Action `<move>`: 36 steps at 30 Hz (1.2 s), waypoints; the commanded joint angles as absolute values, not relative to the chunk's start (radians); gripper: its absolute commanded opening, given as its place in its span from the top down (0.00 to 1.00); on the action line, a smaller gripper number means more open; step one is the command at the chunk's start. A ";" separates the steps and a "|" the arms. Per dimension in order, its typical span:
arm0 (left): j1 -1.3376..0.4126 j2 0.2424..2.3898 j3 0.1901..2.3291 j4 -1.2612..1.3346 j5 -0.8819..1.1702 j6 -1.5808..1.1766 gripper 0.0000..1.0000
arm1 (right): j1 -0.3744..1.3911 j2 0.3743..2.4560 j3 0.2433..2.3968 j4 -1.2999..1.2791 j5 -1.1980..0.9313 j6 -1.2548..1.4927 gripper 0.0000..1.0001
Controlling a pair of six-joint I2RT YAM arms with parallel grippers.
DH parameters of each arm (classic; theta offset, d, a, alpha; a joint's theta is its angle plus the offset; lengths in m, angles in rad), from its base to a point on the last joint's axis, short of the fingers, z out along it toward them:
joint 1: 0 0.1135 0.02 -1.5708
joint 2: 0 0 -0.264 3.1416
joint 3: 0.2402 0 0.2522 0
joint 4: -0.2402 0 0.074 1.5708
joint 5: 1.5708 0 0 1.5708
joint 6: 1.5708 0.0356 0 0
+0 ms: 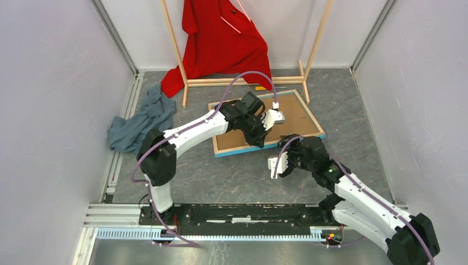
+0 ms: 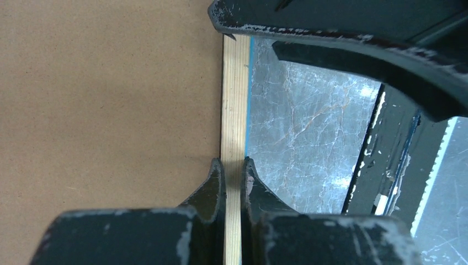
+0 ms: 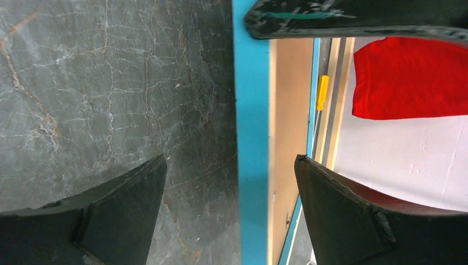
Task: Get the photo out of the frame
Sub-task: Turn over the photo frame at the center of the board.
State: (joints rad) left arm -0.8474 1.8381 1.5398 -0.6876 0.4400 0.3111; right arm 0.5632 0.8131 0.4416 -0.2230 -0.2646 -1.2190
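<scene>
Left wrist view: L jaws shut on frame [image 2: 234, 83] wood rim; frame face-down on table [image 2: 309, 138], backing board [image 2: 110, 110] up, photo hidden. R jaws open astride blue edge. Next, prob: lift rim, free board.

Red garment [image 1: 221, 38]: hangs from the wooden rack [image 1: 209, 82] at the back.
Blue-grey cloth [image 1: 141, 124]: crumpled on the left, beside the wall.
Yellow object [image 1: 260, 88]: small, near the rack's base bar.
Brown backing board [image 1: 292, 118]: lies flat, mid-table.
Table [image 1: 221, 176]: grey, marbled.
</scene>
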 commanded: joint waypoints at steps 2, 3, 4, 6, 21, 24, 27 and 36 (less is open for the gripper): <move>-0.832 1.816 1.607 -0.670 0.558 0.252 0.98 | 0.608 0.829 0.342 0.076 -0.147 -1.231 0.08; -0.831 1.818 1.609 -0.675 0.566 0.252 0.98 | 0.617 0.837 0.333 0.091 -0.138 -1.250 0.08; -0.831 1.818 1.611 -0.676 0.572 0.253 0.98 | 0.630 0.847 0.326 0.112 -0.124 -1.259 0.09; -0.831 1.820 1.612 -0.678 0.580 0.252 0.98 | 0.654 0.881 0.322 0.147 -0.083 -1.277 0.10; -0.826 1.827 1.608 -0.683 0.619 0.249 0.98 | 0.750 1.018 0.302 0.317 0.107 -1.314 0.55; -0.822 1.823 1.604 -0.683 0.636 0.249 0.98 | 0.751 1.018 0.297 0.319 0.096 -1.314 0.58; -0.821 1.816 1.597 -0.683 0.647 0.254 0.98 | 0.751 1.022 0.299 0.314 0.096 -1.310 0.73; -0.777 1.754 1.595 -0.682 0.651 0.262 0.55 | 0.751 1.019 0.381 0.196 0.086 -1.281 0.91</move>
